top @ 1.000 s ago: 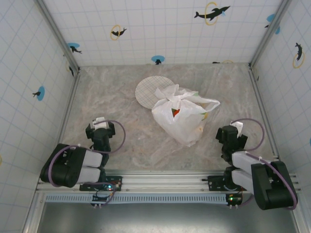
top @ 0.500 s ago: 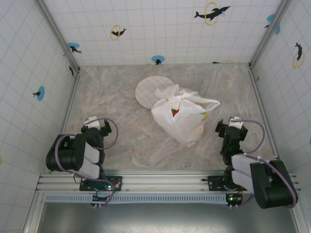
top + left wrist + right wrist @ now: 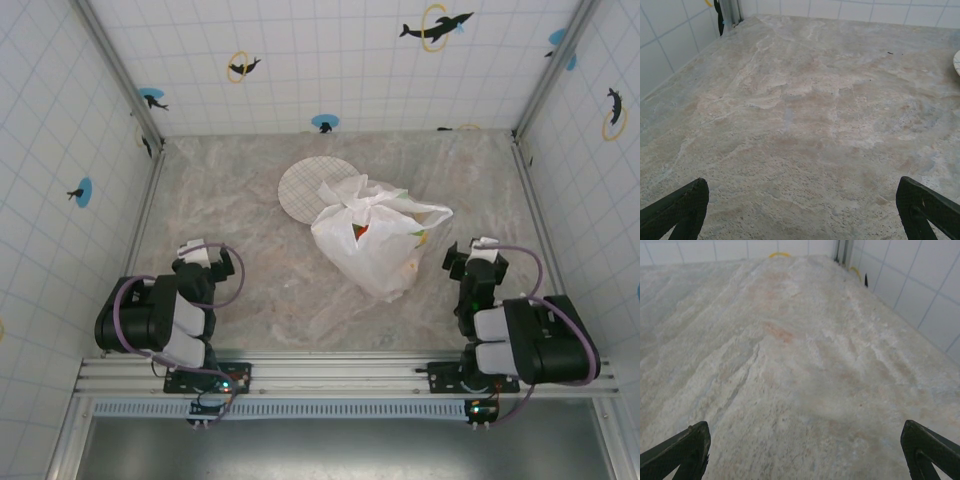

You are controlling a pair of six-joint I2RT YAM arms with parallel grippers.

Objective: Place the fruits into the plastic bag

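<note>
The plastic bag (image 3: 375, 240) lies crumpled in the middle of the marble table, its handles toward the back. A red and green fruit (image 3: 361, 232) shows through its side and an orange patch (image 3: 408, 266) near its lower end; other fruits are hidden. My left gripper (image 3: 205, 262) is folded back at the near left, well apart from the bag. In the left wrist view it (image 3: 805, 212) stands open over bare marble. My right gripper (image 3: 478, 262) sits just right of the bag. In the right wrist view it (image 3: 805, 455) is open with nothing between its fingers (image 3: 682, 447).
A round white grid-patterned plate (image 3: 303, 185) lies behind the bag, partly under it; its edge (image 3: 957, 62) shows at the right of the left wrist view. Tiled walls and metal posts close in the table on three sides. Bare marble lies in front of both grippers.
The left gripper is about where it was; the right one has risen a little and shifted slightly toward the back. The bag and plate have not moved.
</note>
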